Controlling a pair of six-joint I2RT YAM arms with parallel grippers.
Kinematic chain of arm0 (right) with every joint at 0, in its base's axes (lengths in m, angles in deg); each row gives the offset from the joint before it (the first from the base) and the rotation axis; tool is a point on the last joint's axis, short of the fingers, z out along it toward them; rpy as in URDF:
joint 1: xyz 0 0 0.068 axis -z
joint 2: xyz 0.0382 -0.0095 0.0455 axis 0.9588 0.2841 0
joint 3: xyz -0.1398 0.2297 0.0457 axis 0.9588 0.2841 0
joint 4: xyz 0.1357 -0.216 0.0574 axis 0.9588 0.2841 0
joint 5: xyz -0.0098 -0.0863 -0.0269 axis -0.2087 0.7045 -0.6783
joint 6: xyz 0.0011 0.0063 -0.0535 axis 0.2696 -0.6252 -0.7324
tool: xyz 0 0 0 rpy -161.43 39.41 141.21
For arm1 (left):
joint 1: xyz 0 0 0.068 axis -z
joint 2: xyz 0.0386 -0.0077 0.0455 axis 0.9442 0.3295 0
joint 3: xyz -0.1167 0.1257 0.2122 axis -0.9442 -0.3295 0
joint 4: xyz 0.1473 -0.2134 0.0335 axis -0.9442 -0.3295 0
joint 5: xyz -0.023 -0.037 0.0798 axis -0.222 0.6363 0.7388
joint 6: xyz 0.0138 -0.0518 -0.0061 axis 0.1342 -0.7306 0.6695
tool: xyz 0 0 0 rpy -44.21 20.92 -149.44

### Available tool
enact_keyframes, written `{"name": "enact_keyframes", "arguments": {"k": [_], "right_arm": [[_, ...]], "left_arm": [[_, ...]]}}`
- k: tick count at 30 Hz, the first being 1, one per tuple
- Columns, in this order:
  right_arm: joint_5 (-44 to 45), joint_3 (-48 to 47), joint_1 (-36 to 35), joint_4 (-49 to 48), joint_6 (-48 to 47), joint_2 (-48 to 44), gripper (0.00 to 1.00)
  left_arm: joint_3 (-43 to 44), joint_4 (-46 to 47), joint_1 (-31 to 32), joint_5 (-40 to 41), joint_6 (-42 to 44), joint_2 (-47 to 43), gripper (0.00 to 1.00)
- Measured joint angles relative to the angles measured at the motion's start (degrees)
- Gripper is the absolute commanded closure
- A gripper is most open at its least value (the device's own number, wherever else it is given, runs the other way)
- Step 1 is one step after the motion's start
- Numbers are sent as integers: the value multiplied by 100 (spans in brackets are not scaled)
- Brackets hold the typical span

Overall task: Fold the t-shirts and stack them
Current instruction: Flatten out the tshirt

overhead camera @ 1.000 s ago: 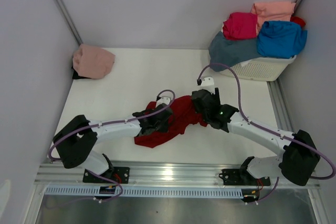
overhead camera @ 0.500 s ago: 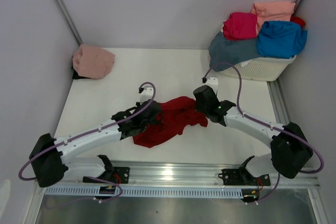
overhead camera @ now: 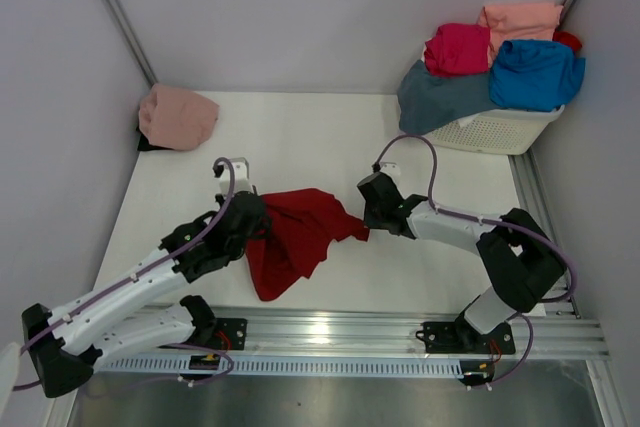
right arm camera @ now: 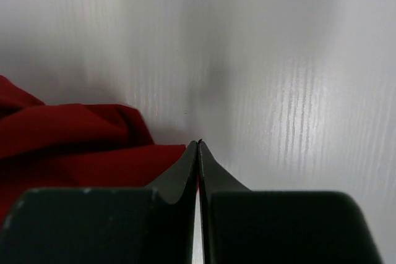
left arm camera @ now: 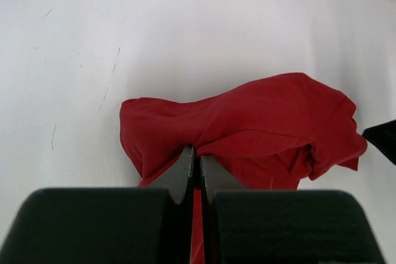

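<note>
Pinching the dark red t-shirt (overhead camera: 300,232) closed-jawed: left gripper (left arm camera: 197,153) at 9 o'clock, right gripper (right arm camera: 198,146) at 3. Running lengthwise between them.

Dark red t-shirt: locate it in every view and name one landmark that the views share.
Top external: the dark red t-shirt lies mid-table, between the two arms.
Left wrist: the dark red t-shirt fills centre and right, its near edge pinched in the left fingers.
Right wrist: the dark red t-shirt sits lower left, its edge at the shut right fingers.
Shared landmark: the white table under it.
</note>
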Motion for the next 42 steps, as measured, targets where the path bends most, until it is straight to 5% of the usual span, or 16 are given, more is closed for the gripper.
{"name": "enact_keyframes", "arguments": {"k": [2,7,12,27,28,29,31,42], "right_arm": [[-98,0,2,-90,20,151,96],[-367,-4,13,-168,105,437,56],[-704,-20,7,-393,129,413,33],[-1440,-85,-98,-868,177,654,54],[-1438,-120,-109,-866,177,682,54],[-1436,-153,-118,-857,177,706,53],[-1427,-173,-131,-846,177,719,49],[-911,-151,-584,-590,13,76,36]], "left_arm": [[-83,-4,0,-9,0,-199,99],[-225,33,-4,-140,-7,-323,99],[-258,35,-4,-227,-68,-238,99],[-358,133,-4,-398,-61,-273,99],[-358,131,-4,-404,-59,-273,94],[-358,125,-4,-402,-48,-273,65],[-356,85,-4,-393,-35,-273,45],[-647,221,-4,-743,-28,-1200,46]]}}
